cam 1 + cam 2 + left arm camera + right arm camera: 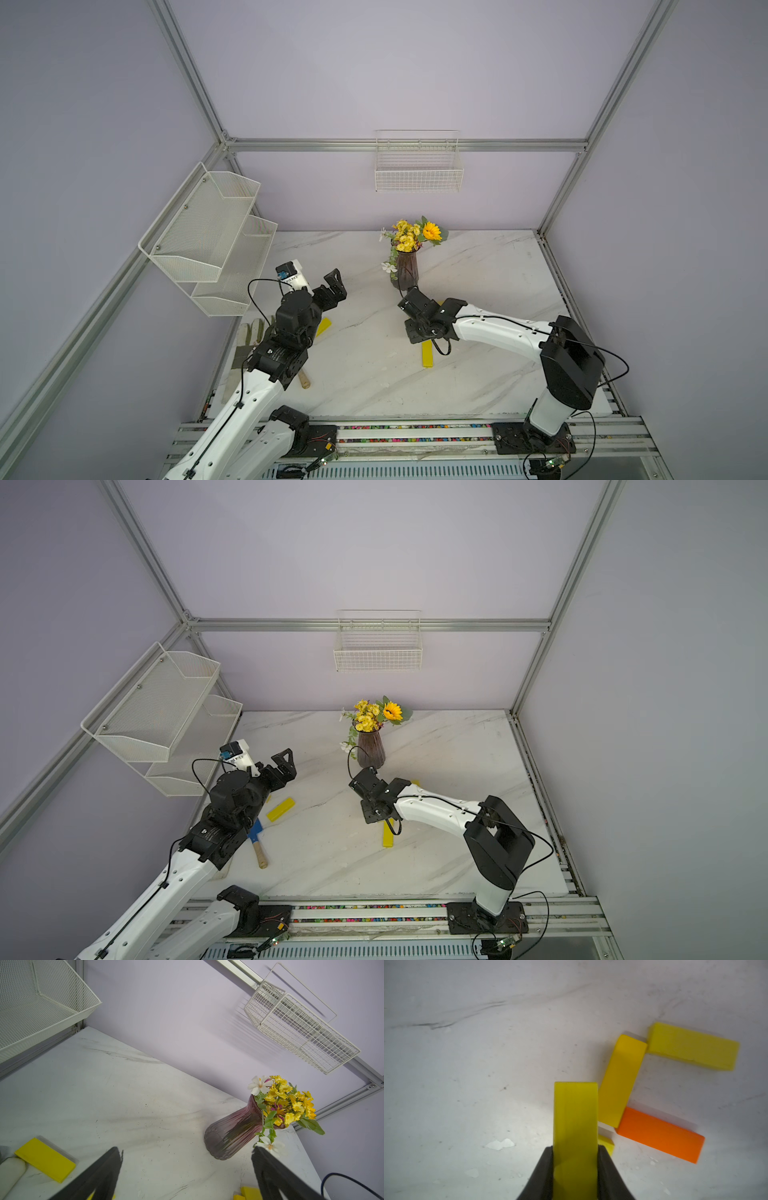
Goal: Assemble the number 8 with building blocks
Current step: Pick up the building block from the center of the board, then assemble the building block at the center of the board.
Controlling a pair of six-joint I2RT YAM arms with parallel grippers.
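My right gripper (575, 1148) is shut on a yellow building block (575, 1118) and holds it just over the table. Beside it lies part of the number 8: a yellow bar (620, 1080) meets another yellow bar (693, 1047) at one end and the orange bar (660, 1134) at the other. A further yellow bar (427, 353) pokes out under the right wrist (424, 320). Two loose yellow blocks lie near my left arm. My left gripper (186, 1149) hangs open and empty above the table's left side (332, 286).
A purple vase of flowers (406, 270) stands just behind the right wrist. A blue trowel with a wooden handle (259, 854) and gloves (253, 332) lie by the left arm. White mesh shelves (208, 232) hang on the left wall, a wire basket (417, 174) on the back wall.
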